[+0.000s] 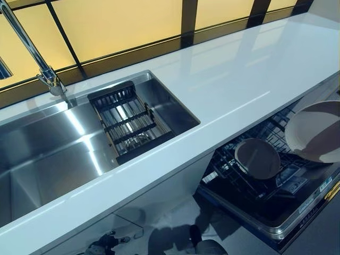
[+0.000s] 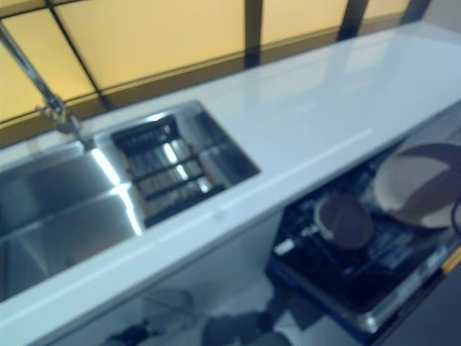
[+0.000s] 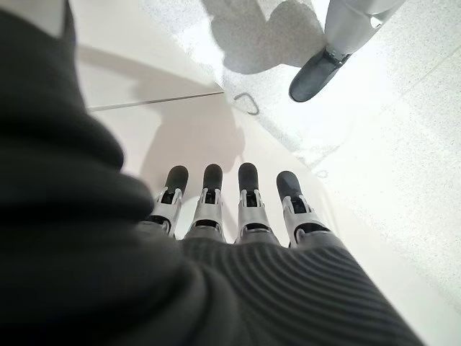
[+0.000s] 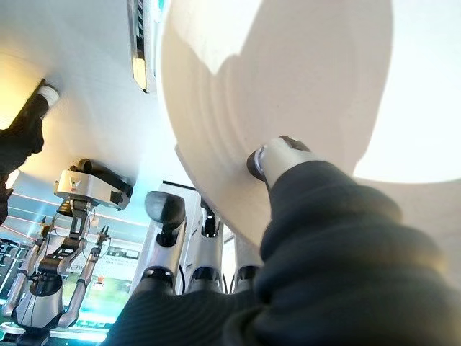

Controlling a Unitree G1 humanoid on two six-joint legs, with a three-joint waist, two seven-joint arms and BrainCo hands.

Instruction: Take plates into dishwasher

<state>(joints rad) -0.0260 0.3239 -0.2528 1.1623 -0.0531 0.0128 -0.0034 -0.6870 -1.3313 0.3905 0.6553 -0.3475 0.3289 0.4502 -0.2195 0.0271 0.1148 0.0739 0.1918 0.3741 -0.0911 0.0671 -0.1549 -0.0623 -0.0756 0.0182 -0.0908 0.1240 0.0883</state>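
White bench (image 1: 239, 79) runs across the scene, its steel sink (image 1: 48, 154) at left. Below right, the open dishwasher (image 1: 265, 196) holds a small plate (image 1: 257, 158). Right hand (image 4: 281, 160) pinches a large pale plate (image 1: 313, 130) above it. Left hand (image 3: 238, 209) hangs open, fingers straight.

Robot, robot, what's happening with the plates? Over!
Right hand pinching big plate above dishwasher rack. Left hand open, idle. Small plate already racked.

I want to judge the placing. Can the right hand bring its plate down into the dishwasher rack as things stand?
Probably yes. The right hand pinches the large plate above the open rack; only one small plate stands there.
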